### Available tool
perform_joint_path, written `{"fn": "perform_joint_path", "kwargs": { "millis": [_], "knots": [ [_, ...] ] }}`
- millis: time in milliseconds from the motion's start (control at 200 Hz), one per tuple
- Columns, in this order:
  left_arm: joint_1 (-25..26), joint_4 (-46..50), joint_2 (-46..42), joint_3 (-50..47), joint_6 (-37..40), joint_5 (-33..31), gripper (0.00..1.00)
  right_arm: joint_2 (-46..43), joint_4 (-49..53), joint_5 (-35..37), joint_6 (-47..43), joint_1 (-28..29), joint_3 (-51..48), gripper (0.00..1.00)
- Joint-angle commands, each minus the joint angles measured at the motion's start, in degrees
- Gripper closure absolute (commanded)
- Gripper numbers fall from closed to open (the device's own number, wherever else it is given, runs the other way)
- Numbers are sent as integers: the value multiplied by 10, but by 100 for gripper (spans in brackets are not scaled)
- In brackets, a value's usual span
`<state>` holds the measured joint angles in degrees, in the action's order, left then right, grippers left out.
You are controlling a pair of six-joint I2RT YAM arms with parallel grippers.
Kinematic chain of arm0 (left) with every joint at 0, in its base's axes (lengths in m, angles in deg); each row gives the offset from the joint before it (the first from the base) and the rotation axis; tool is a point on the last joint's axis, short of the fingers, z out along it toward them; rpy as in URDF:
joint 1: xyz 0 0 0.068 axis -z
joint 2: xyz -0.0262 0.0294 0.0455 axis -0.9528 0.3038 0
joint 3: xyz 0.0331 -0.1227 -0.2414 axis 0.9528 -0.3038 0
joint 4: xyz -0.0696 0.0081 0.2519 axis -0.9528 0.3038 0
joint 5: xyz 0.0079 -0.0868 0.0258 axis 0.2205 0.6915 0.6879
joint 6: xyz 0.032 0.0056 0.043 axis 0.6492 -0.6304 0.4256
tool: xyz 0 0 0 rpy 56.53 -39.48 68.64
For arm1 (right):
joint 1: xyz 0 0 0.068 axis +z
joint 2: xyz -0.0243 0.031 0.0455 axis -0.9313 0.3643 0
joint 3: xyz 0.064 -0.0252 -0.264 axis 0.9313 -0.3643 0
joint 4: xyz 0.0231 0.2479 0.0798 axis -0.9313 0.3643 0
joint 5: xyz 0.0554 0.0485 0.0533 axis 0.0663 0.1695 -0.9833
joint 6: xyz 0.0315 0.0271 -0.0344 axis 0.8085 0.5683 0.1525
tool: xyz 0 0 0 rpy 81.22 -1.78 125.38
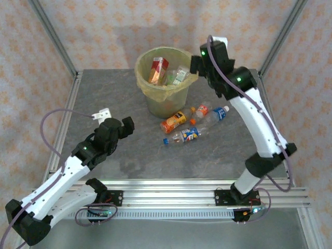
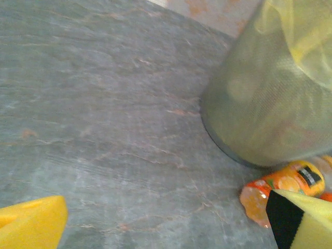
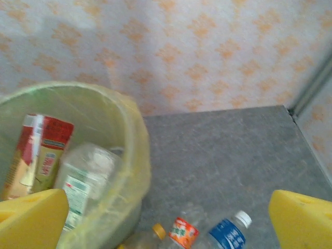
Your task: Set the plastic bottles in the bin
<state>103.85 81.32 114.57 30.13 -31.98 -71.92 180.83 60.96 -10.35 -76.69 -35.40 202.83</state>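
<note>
- Right claw (image 1: 198, 63): jaws wide, empty, beside the right rim of the bin (image 1: 165, 102), upper middle of the top view.
- Left claw (image 1: 126, 126): wide and empty, left of centre over bare surface (image 1: 135, 161).
- Done: at least two plastic bottles (image 1: 158, 70) lie inside the bin.
- Left to do: four loose bottles (image 1: 190, 134) clustered lower right of the bin, the orange bottle (image 1: 173, 122) nearest its wall.
- Room: open surface at left and lower centre; frame post (image 1: 280, 36) near at upper right.

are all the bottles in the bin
No, an orange bottle and a white-capped bottle lie on the table beside the bin.
</note>
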Motion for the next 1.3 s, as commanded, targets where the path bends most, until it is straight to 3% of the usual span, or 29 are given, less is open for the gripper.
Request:
{"fn": "perform_joint_path", "kwargs": {
  "millis": [0, 125, 260, 575, 861, 1296],
  "knots": [
    [19, -37, 23, 22, 47, 44, 0, -73, -23, 42, 66, 1, -107, 1],
    [38, -48, 49, 28, 51, 39, 0, -154, -13, 58, 131, 0, -236, 1],
    [39, -62, 76, 31, 38, 36, 0, -211, -1, 25, 194, -17, -350, 1],
    [39, -67, 136, 59, 24, 36, 0, -219, -95, -183, 226, -167, -512, 1],
    [39, -55, 120, 49, 3, -5, 0, -113, -169, -265, 227, -238, -540, 0],
    [39, -50, 116, 42, 10, -16, 0, -2, -198, -264, 221, -254, -525, 0]
  ]
}}
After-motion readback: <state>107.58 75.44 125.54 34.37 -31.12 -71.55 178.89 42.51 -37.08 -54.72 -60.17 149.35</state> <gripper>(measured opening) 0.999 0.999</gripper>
